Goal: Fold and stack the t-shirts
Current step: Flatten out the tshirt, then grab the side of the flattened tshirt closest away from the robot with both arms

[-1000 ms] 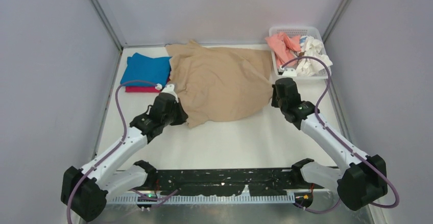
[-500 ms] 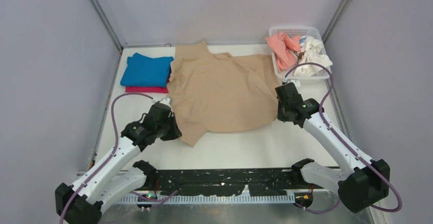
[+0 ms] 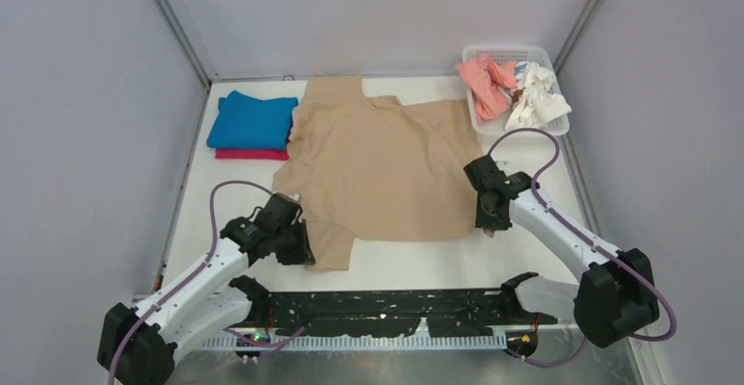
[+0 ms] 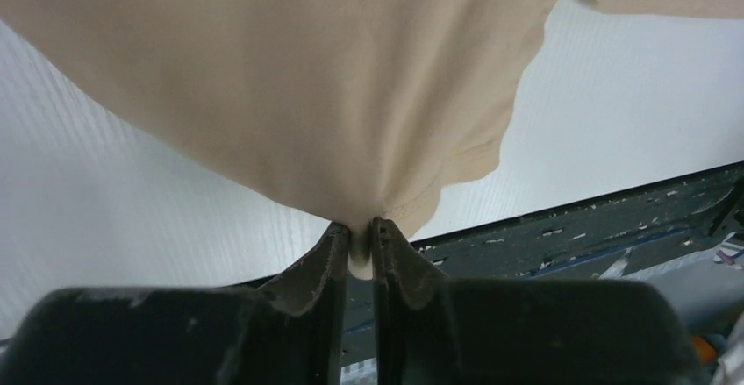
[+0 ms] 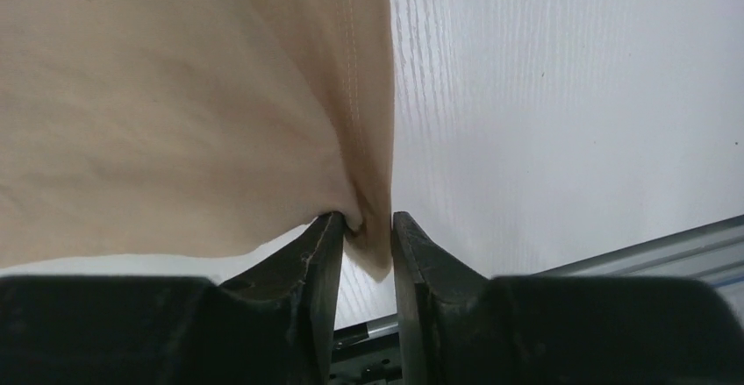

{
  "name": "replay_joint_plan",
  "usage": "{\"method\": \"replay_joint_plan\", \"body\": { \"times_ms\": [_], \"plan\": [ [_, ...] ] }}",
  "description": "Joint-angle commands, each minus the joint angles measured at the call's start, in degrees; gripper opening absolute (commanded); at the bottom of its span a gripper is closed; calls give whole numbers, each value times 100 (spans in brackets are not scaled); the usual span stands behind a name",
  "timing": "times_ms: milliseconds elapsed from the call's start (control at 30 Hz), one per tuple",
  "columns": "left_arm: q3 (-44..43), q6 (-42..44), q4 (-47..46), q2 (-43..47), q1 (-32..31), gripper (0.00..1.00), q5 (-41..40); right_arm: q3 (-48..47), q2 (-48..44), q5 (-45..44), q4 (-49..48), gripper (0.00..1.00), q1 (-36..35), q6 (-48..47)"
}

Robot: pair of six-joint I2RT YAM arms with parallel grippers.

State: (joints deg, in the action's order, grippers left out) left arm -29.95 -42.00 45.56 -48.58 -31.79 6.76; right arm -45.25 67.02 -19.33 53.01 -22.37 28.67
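Lying flat across the table (image 3: 395, 258), the tan shirt (image 3: 377, 166) is no longer the humped, bunched sheet of a second ago. Both arms have drawn back toward their bases and dragged it with them, so it now spreads out beyond both pairs of fingers, with its near edge running between them. I take this to mean the smoothing pull is done and the shirt is laid out for its first fold. Beyond the left fingers, toward their outer side, the blue shirt (image 3: 253, 120) sits folded on the magenta shirt (image 3: 250, 153), unmoved, close beside the tan cloth. Beyond the right fingers, the basket (image 3: 509, 52) holds the salmon shirt (image 3: 484, 82) and the white shirt (image 3: 535, 96), both crumpled and waiting their turn. The left gripper (image 4: 360, 227) is clamped on the near left corner of the tan shirt, its fingers together and the fabric puckering out from the tips. The right gripper (image 5: 367, 220) has begun to let go. Its fingers stand a little apart, and the stitched near right corner hangs slack in the gap. The left hold probably has to go too before either arm can take a fresh grip for folding.
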Motion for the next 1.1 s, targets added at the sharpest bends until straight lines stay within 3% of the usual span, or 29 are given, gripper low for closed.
{"method": "replay_joint_plan", "body": {
  "times_ms": [0, 33, 67, 100, 133, 167, 267, 333, 500, 667, 867, 1067],
  "plan": [
    [66, 72, 266, -19, -108, 26, 663, 169, 21, 23, 149, 42, 9, 199],
    [44, 221, 250, 35, -130, 40, 914, 158, -14, 42, 128, 49, 7, 139],
    [-6, 438, 250, 143, -167, 59, 1226, 127, -108, 8, 163, 65, 18, 108],
    [-80, 581, 272, 285, -213, 76, 1489, 9, -167, -62, 204, 73, 16, 50],
    [-201, 709, 306, 450, -241, 95, 1690, -62, -298, -225, 291, 96, 10, 33],
    [-341, 805, 313, 649, -251, 99, 1790, -207, -461, -319, 316, 100, 12, -12],
    [-858, 989, 213, 1183, -253, 100, 1357, -470, -828, -433, 114, 95, 15, -201],
    [-1075, 1041, 21, 1318, -252, 100, 604, -448, -1120, -275, -333, 95, 18, -345],
    [-1101, 579, -859, 776, -150, 100, -1402, -34, -1444, 547, -2080, 95, 13, -235],
    [-1102, 156, -820, -214, 53, 100, -1482, 203, -832, 2447, -3481, 95, -223, -264],
    [-753, -478, -344, -270, 270, 100, -2088, -214, 576, 2907, -4487, 95, -2405, -872],
    [-198, -1236, 207, 597, 677, 100, -2768, -975, 2122, 3539, -5558, 95, -3468, -967]
  ]
}}
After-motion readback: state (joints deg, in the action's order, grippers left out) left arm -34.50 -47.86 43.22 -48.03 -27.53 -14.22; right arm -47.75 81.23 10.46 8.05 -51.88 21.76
